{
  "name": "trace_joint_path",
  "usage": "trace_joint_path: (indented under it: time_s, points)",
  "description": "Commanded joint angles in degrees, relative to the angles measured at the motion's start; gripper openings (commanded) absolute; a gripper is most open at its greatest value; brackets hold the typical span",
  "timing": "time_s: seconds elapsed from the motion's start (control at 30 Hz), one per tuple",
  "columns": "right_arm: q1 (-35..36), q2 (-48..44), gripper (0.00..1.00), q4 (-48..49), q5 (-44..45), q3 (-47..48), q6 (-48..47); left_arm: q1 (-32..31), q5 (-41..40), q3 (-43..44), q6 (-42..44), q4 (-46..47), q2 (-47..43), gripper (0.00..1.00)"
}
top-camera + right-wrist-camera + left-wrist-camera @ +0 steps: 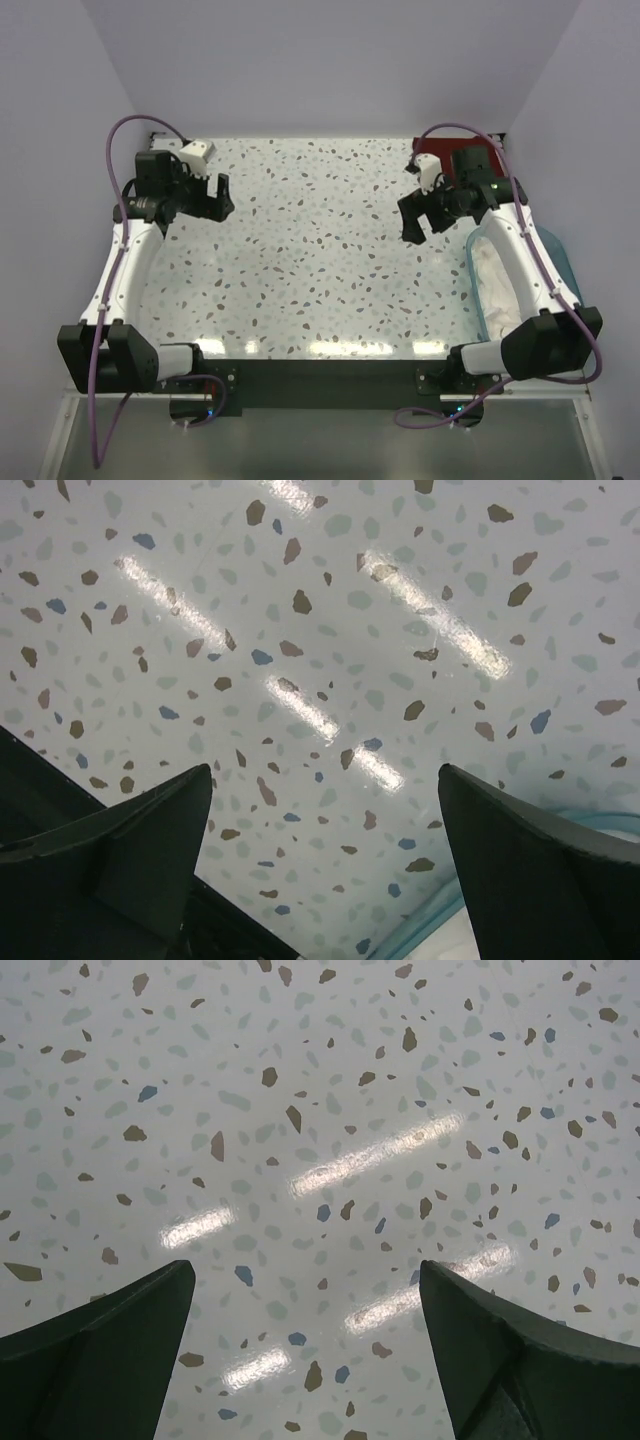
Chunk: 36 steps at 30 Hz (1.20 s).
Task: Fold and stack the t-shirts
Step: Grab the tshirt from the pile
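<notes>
Top external view: left gripper [215, 197] and right gripper [421, 222] hang open, empty, over the table [300, 250], folding apparently started; next, the white shirt [497, 278] must leave the bin [557, 252].

dark red t-shirt [432, 147] lies flat at far right corner; white t-shirt [497, 283] bunched in teal bin [558, 258].

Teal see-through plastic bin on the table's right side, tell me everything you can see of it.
The translucent teal plastic bin sits upright at the right edge of the speckled table. Its walls look thin, its rim rounded. Crumpled white cloth lies inside. The white right arm crosses above it and hides its middle; contact cannot be told. A sliver of rim shows in the right wrist view.
</notes>
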Motion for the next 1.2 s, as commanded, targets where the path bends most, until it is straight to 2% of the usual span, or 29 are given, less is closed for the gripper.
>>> trace_joint_path:
  time_s: [0.0,0.03,0.1,0.23,0.27,0.37,0.43,0.7,1.03,1.07,1.13,1.17]
  points:
    - [-2.54,-0.94,0.99,-7.94,-1.15,6.15,-5.99,0.02,1.87,2.36,0.22,0.36,-1.36,1.0]
    - [-4.21,-0.85,0.99,-10.04,-2.2,7.11,-7.66,0.02,2.49,3.06,1.36,-0.17,-1.01,1.0]
    - [-11.93,0.9,0.99,-16.55,-3.17,9.57,-13.37,0.02,3.02,3.42,1.89,-0.26,-0.31,1.0]
    - [-24.59,3.98,0.99,-24.82,1.47,10.12,-25.06,-0.07,4.07,4.12,2.6,0.09,1.36,1.0]
    - [-29.06,4.07,0.99,-24.48,4.53,8.28,-28.99,-0.07,4.77,4.47,2.77,-0.08,1.8,1.0]
    - [-36.71,4.51,0.99,-21.15,10.6,3.02,-34.9,0.02,6.71,5.88,3.56,-0.78,3.56,1.0]
    - [-40.07,8.27,0.99,-19.22,12.64,1.24,-35.54,-0.07,8.55,6.93,4.53,-1.57,5.13,1.0]
    - [-42.72,14.17,0.99,-8.58,15.9,-5.35,-29.48,0.02,10.41,12.29,6.99,-5.45,10.33,1.0]
    - [-43.16,18.31,0.99,5.75,22.84,-19.41,-27.89,0.02,10.84,11.77,7.43,-5.18,10.24,1.0]
    - [-43.51,18.83,0.97,5.58,23.02,-19.51,-27.89,-0.07,11.02,11.68,7.43,-5.09,10.16,1.0]
    - [-44.3,18.93,0.81,3.49,22.49,-18.81,-28.06,0.02,11.2,11.25,7.0,-4.3,9.89,1.0]
    - [-44.57,18.4,0.64,2.16,21.27,-17.06,-28.42,-0.07,11.37,11.16,6.91,-4.13,9.89,1.0]
